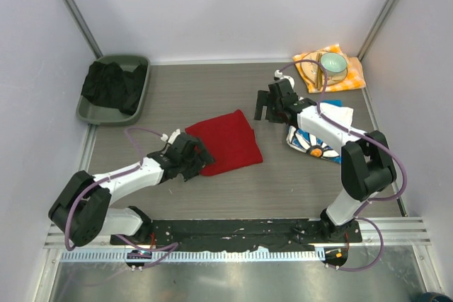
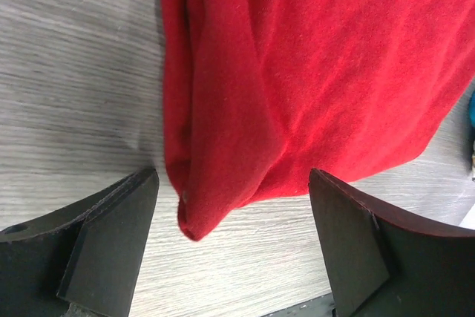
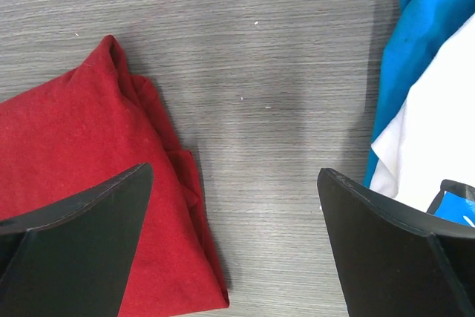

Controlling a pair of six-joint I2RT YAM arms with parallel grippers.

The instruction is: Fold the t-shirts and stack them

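Left wrist view has the left gripper (image 2: 231,183) open astride a corner of the folded red t-shirt (image 2: 319,72), right wrist view the right gripper (image 3: 234,176) open over the table (image 3: 260,50) beside the printed t-shirt (image 3: 423,131), half hidden and maybe unfolded, so stacking looks next, calling for a pinch through all layers.

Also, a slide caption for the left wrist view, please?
Open left gripper at a corner of the folded red tee.

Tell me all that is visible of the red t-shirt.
The red t-shirt is plain, soft-looking cloth, folded into a rough rectangle. It lies flat on the grey table, near the middle. One corner sits between the open fingers of the left hand, not gripped. It lies apart from the printed t-shirt.
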